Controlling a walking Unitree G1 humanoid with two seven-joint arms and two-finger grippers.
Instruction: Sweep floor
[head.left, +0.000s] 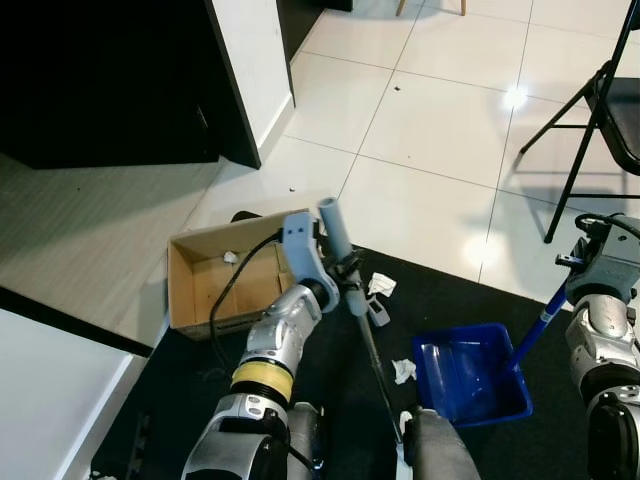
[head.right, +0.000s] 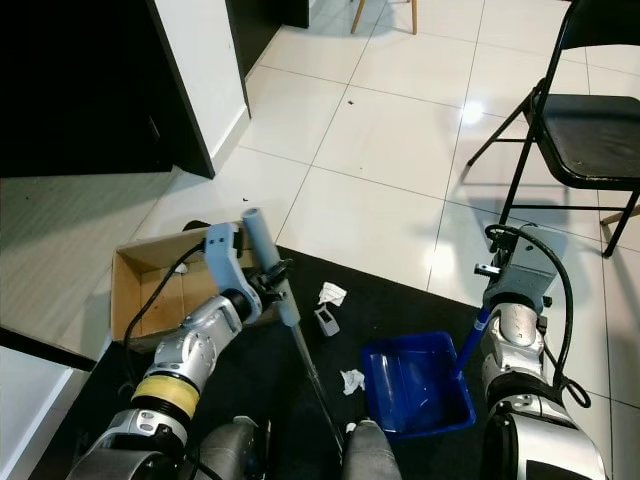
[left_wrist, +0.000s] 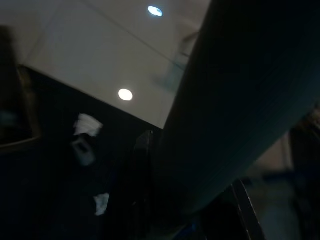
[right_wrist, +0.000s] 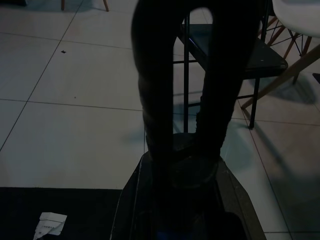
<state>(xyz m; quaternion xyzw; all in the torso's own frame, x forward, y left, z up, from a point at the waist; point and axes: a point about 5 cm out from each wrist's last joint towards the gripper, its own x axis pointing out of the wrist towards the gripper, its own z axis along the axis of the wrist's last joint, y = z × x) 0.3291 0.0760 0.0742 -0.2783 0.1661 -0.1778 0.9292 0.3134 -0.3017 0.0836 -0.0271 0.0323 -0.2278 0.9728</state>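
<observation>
My left gripper (head.left: 343, 272) is shut on a broom handle (head.left: 334, 228), grey at the top, whose thin shaft (head.left: 377, 365) slants down over the black mat (head.left: 330, 370). The same handle looms large and dark (left_wrist: 240, 100) in the left wrist view. A blue dustpan (head.left: 470, 376) rests on the mat at the right. Its blue handle (head.left: 540, 325) rises to my right gripper (head.left: 572, 285), which is shut on it. Crumpled paper scraps (head.left: 381, 284) (head.left: 403, 371) and a small grey piece (head.left: 380, 316) lie on the mat between broom and dustpan.
An open cardboard box (head.left: 215, 285) lies at the mat's left edge, beside a dark cabinet (head.left: 110, 80). A black folding chair (head.right: 585, 110) stands on the white tiles at the far right. A white surface (head.left: 50, 400) edges the near left.
</observation>
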